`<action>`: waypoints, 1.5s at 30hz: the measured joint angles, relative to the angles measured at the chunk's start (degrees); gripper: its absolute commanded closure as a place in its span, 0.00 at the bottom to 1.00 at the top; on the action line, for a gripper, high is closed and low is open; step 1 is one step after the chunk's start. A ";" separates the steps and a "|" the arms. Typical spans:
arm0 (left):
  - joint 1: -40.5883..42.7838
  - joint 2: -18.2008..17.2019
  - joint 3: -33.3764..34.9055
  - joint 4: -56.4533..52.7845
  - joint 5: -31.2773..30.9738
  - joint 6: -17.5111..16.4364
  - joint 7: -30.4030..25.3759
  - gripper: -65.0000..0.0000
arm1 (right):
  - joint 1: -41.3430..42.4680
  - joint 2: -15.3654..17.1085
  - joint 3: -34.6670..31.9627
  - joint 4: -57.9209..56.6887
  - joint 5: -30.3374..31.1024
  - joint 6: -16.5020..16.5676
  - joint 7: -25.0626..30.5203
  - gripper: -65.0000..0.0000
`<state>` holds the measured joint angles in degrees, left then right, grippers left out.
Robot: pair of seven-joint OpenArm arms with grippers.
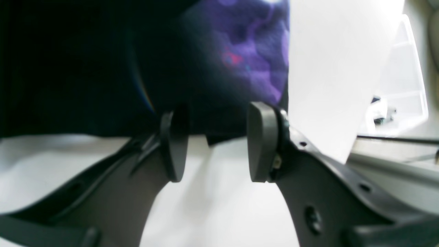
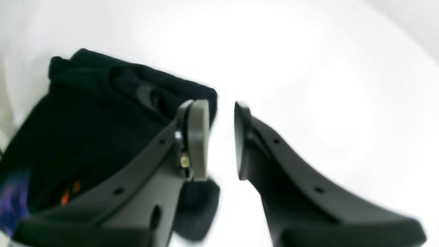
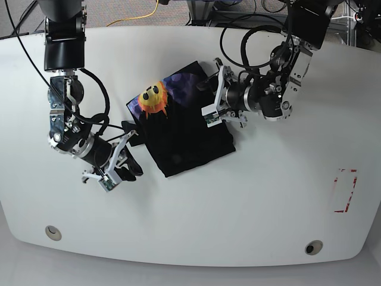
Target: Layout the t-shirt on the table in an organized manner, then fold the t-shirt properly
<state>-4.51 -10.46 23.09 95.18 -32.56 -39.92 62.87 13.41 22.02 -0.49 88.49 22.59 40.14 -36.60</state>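
T-shirt (image 3: 187, 128), partly folded into a black rectangle, lies centre frame on the table (image 3: 268, 196); my left gripper (image 3: 212, 95) and right gripper (image 3: 122, 158) flank it, jaws parted, holding nothing.

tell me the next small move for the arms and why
Probably shift and straighten the t-shirt with the left gripper: it is only partly folded, with a sleeve still sticking out on its left side, and the left gripper and right gripper both stand open, holding nothing.

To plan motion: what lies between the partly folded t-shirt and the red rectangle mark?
Only bare white table lies between the t-shirt and the red rectangle mark, in the base view.
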 measured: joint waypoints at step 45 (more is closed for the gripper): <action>-12.24 -1.68 -12.50 -15.72 5.99 0.11 -14.82 0.61 | -9.35 -5.70 8.98 2.84 -1.16 -0.48 -5.84 0.80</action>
<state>-16.75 -12.14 10.59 79.46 -26.57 -39.81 48.05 4.05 16.32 8.49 91.33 21.43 39.66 -42.44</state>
